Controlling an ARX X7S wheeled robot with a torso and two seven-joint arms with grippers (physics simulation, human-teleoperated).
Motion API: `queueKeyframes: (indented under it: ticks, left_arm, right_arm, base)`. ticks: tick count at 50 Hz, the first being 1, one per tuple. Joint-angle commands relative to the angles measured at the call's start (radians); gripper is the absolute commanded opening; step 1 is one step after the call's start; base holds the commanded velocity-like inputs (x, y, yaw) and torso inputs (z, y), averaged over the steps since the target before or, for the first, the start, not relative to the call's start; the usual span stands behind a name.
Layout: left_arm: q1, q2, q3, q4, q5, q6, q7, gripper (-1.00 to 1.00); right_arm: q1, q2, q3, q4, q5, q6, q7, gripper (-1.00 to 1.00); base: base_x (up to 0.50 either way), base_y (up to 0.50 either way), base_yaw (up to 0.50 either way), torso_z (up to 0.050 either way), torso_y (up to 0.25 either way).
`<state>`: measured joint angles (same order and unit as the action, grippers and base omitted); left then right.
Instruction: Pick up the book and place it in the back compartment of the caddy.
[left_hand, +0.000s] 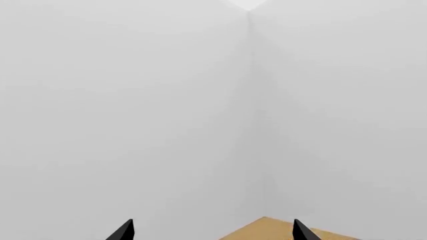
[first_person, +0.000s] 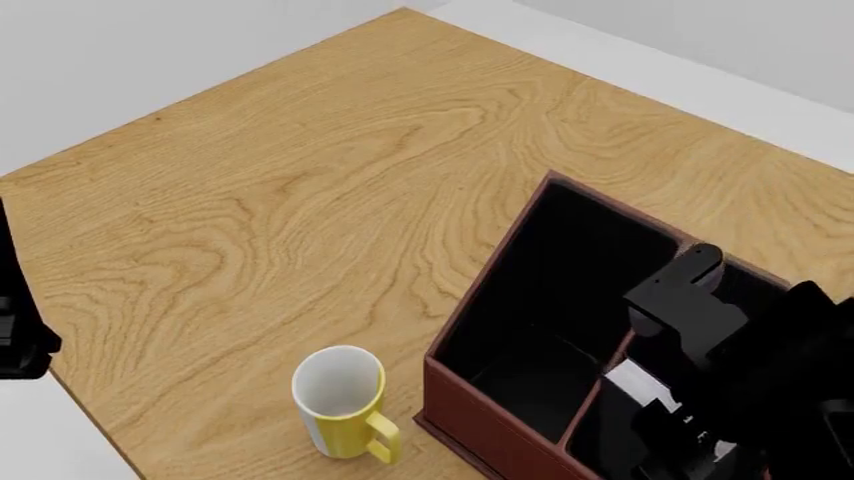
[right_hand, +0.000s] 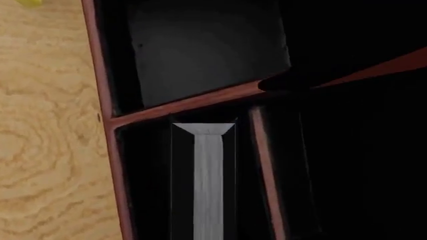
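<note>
The dark red caddy (first_person: 470, 408) stands at the table's right, its black inside split by red dividers (right_hand: 187, 102). The book (right_hand: 208, 180) stands on edge in a narrow section against the caddy's side wall. Its white page edges face the right wrist camera between black covers, and they show as a white patch (first_person: 641, 385) in the head view. My right gripper (first_person: 657, 405) hangs over that section and appears shut on the book, its black fingers merging with the covers. My left gripper (left_hand: 213, 232) is open and holds nothing, pointing at a wall corner off the table.
A white mug with a yellow outside and handle (first_person: 340, 400) stands just left of the caddy's near corner. The wooden table (first_person: 334, 190) stretches to the back and left. My left arm (first_person: 14, 330) shows at the left edge.
</note>
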<state>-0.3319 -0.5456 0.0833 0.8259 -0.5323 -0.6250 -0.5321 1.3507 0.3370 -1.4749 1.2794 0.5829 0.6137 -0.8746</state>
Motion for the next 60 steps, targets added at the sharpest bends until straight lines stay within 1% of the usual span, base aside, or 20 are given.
queueKeyframes:
  ticks: [1,20,29,31,32,37,47,60]
  left_arm:
    - [-0.003,-0.002,0.006,-0.003,-0.001,0.000,0.000,1.00]
    - [0.011,-0.005,0.018,-0.018,0.011,0.017,0.003,1.00]
    - [0.007,-0.005,0.024,-0.019,0.008,0.013,0.001,1.00]
    - [0.006,-0.005,0.026,-0.020,0.007,0.011,0.001,1.00]
    - [0.005,-0.006,0.025,-0.019,0.005,0.009,0.000,1.00]
    - [0.006,-0.005,0.020,-0.018,-0.001,0.012,0.000,1.00]
    - [0.010,-0.007,0.012,-0.019,-0.010,0.020,0.002,1.00]
    - [0.011,-0.008,0.005,-0.017,-0.020,0.033,0.007,1.00]
  right_arm:
    - [-0.040,-0.017,0.094,0.029,-0.169,-0.026,-0.003,-1.00]
    - [-0.110,-0.037,0.358,0.029,-0.421,-0.020,0.012,-1.00]
    - [-0.140,-0.038,0.432,0.029,-0.500,-0.016,0.004,-1.00]
    - [-0.139,-0.038,0.445,0.029,-0.515,-0.009,0.034,-1.00]
    - [-0.126,-0.037,0.451,0.029,-0.517,-0.011,0.013,1.00]
    - [-0.082,-0.031,0.457,0.029,-0.541,-0.023,-0.003,1.00]
    - [-0.062,-0.026,0.469,0.029,-0.560,-0.022,0.005,1.00]
    - [0.064,-0.005,0.464,0.025,-0.586,-0.006,0.031,1.00]
  base:
    - [0.00,0.00,0.00,0.000,0.000]
    - [0.00,0.00,0.00,0.000,0.000]
    - [0.00,0.00,0.00,0.000,0.000]
    - [0.00,0.00,0.00,0.000,0.000]
    - [0.00,0.00,0.00,0.000,0.000]
    - [0.01,0.00,0.00,0.000,0.000]
    - [0.00,0.00,0.00,0.000,0.000]
    - [0.00,0.00,0.00,0.000,0.004]
